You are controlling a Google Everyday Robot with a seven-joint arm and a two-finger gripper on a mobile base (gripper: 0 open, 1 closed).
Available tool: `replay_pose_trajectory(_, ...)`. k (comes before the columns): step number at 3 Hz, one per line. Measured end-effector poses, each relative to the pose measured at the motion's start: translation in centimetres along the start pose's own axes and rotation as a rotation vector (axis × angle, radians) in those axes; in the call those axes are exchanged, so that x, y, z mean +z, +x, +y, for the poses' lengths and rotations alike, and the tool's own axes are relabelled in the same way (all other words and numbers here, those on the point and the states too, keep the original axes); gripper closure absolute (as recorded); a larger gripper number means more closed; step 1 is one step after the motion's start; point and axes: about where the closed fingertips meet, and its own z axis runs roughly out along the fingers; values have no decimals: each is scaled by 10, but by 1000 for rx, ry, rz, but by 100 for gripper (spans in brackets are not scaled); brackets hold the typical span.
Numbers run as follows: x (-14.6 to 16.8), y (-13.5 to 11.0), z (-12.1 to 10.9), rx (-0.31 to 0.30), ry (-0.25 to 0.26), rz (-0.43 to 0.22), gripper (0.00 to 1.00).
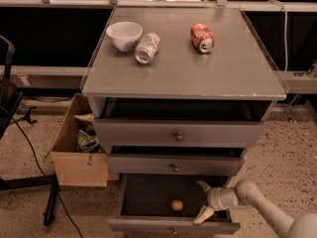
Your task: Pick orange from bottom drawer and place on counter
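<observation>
The orange (177, 205) lies on the dark floor of the open bottom drawer (148, 226), near its middle front. My gripper (203, 201) is inside the drawer at the right, a little to the right of the orange and apart from it. Its two pale fingers (204, 214) are spread open and hold nothing. The grey counter (188, 73) is the top of the cabinet above.
On the counter stand a white bowl (124, 34), a silver can on its side (147, 47) and a red-orange can on its side (202, 36). The two upper drawers (178, 133) are partly pulled out. A cardboard box (79, 143) stands left of the cabinet.
</observation>
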Motion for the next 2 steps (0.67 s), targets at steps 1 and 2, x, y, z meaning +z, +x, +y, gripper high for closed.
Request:
replay_pose_trajectory(1,0,0,0,0,0,0,11)
replay_pose_trajectory(2,7,3,3,12,-14,-5,26)
